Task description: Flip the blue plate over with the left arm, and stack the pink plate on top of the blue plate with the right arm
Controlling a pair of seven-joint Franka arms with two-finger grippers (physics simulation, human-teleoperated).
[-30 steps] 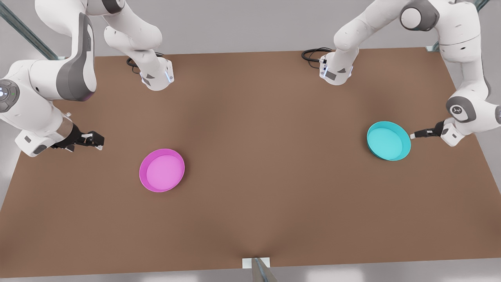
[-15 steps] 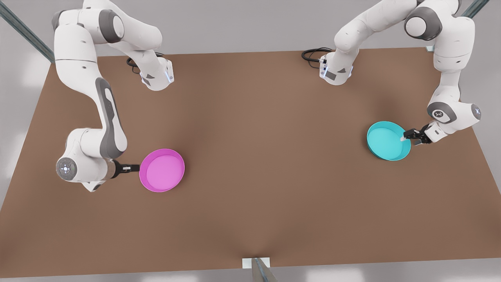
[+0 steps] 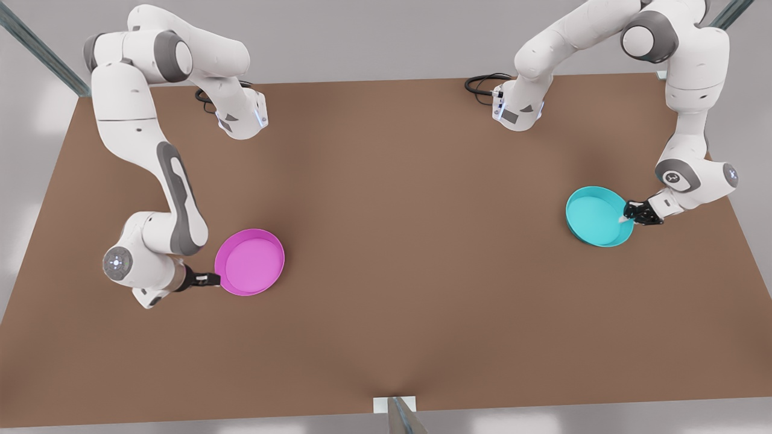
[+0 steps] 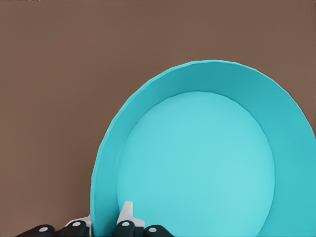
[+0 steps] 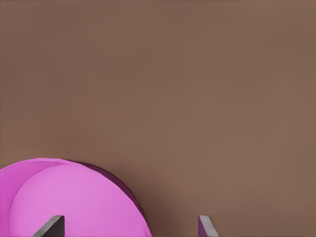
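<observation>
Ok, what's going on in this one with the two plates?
Both arms are at their plates. The left gripper straddles the rim of the blue plate, one finger inside and one outside, on the front view's right; the plate sits open side up, not yet flipped. The right gripper is open at the edge of the pink plate, which lies flat on the brown table, far from the blue one.

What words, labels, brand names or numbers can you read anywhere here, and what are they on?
None can be read.
The blue plate and pink plate are plain.
The brown table is unmarked.
Small marks on the arm joints are too small to read.
</observation>
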